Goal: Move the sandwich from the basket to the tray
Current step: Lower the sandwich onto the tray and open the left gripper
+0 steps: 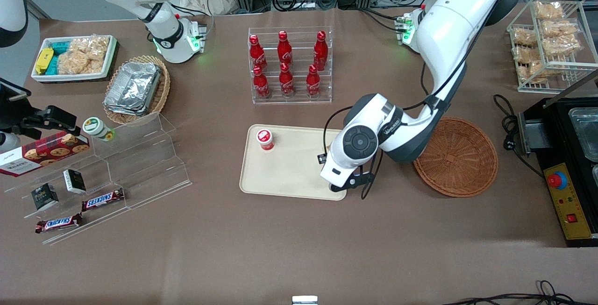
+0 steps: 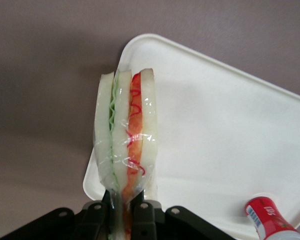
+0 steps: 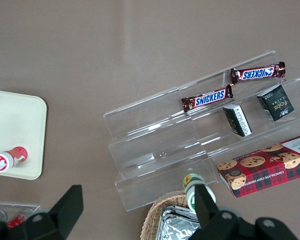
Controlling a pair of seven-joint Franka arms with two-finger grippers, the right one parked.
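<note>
Sandwich sits pinched at one end between the two fingers of my left hand, wrapped in clear film, its white bread slices standing on edge with the green layer and the orange-red layer running along the cut face. From the wrist camera I see it hanging above a rounded corner of the tray, partly over the cream surface and partly over the brown tabletop just outside the rim. In the front view the hand is low over the tray corner nearest the basket and nearest the front camera, with the arm's white wrist covering the sandwich from that side. The basket lies on the tabletop beside the tray, toward the working arm's end, and I see nothing in the part of it that shows; the arm's elbow hangs over its rim. A small red cup with a white lid lies on the tray, well apart from the hand, at the tray's edge farther from the front camera. A clear rack of red bottles stands farther from the front camera than the tray.
</note>
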